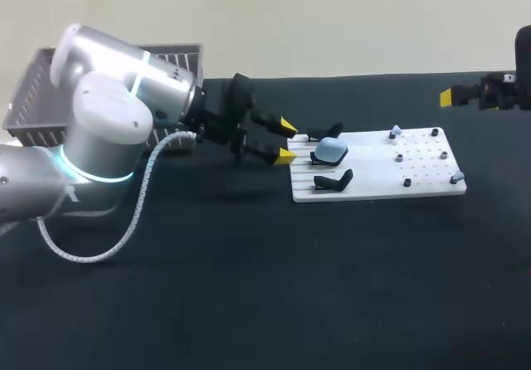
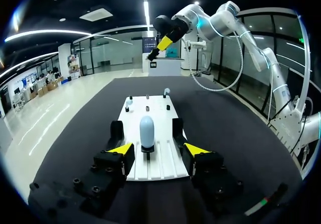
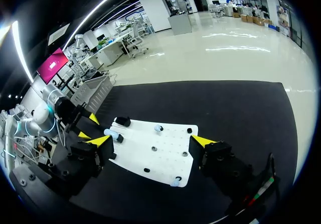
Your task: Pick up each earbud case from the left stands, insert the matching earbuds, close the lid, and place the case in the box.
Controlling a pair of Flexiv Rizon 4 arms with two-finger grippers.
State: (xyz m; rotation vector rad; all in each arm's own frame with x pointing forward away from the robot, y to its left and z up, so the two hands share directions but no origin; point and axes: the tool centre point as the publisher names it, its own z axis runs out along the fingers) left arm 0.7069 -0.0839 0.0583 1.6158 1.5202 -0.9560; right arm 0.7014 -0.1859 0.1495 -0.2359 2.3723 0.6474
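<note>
Now L gripper [image 1: 285, 141] is spread just beside case [image 1: 330, 148] on white board [image 1: 431, 158], R gripper [image 3: 151, 140] also spread, well apart over surface [image 1: 249, 287].

Head camera high behind, both wrist cameras sharing the white board [image 1: 369, 183]

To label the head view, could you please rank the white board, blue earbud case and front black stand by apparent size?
1. White board.
2. Blue earbud case and front black stand: about alike, so unranked.
</note>
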